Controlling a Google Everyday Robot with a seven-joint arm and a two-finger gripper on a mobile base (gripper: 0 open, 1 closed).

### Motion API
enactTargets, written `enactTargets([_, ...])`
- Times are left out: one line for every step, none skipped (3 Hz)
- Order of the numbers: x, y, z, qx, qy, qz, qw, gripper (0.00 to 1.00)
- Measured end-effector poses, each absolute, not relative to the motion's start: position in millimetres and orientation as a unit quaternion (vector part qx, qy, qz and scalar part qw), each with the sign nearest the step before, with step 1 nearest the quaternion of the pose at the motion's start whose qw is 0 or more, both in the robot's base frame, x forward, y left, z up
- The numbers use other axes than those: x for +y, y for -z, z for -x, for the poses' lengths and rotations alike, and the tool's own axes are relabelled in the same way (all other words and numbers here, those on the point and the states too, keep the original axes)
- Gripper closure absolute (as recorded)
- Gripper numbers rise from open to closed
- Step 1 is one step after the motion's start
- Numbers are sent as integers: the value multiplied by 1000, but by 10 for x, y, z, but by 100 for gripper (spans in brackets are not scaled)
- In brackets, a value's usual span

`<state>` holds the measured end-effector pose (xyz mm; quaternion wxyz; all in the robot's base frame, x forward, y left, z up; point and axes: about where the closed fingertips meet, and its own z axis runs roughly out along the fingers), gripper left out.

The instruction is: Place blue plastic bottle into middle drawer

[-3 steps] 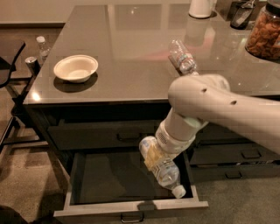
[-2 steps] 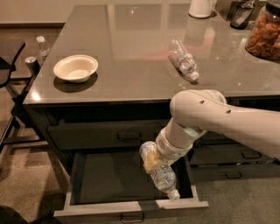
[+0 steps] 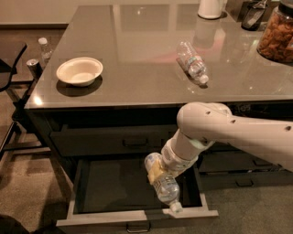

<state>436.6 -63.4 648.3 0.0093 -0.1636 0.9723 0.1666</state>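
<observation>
My gripper [image 3: 157,172] hangs from the white arm [image 3: 215,128] over the open middle drawer [image 3: 110,185], at its right half. It is shut on the blue plastic bottle [image 3: 165,189], a small clear bottle with a pale label. The bottle is tilted with its white cap [image 3: 176,208] pointing down toward the drawer's front right corner. The bottle is held above the drawer's dark interior. The drawer's grey front [image 3: 137,218] is pulled out toward me.
A clear ribbed bottle [image 3: 192,61] lies on the grey countertop [image 3: 137,50], with a white bowl [image 3: 79,71] to its left. A snack jar [image 3: 277,34] and a white container [image 3: 210,8] stand at the back right. The upper drawer [image 3: 114,141] is closed. Narrower drawers [image 3: 238,171] are on the right.
The arm has lowered and shifted slightly, carrying the bottle down toward the open drawer. The bottle stays in the gripper's hold.
</observation>
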Motion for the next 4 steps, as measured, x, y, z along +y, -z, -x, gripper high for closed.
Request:
enactTargets([-684, -6180, -4391, 974, -187, 125, -4, 100])
enactTargets([-766, -5850, -4378, 977, -191, 88, -25, 100])
enactTargets([-763, -5842, -4377, 977, -191, 88, -25, 100])
enactTargets([-721, -5580, -4420, 977, -209, 45, -21, 100])
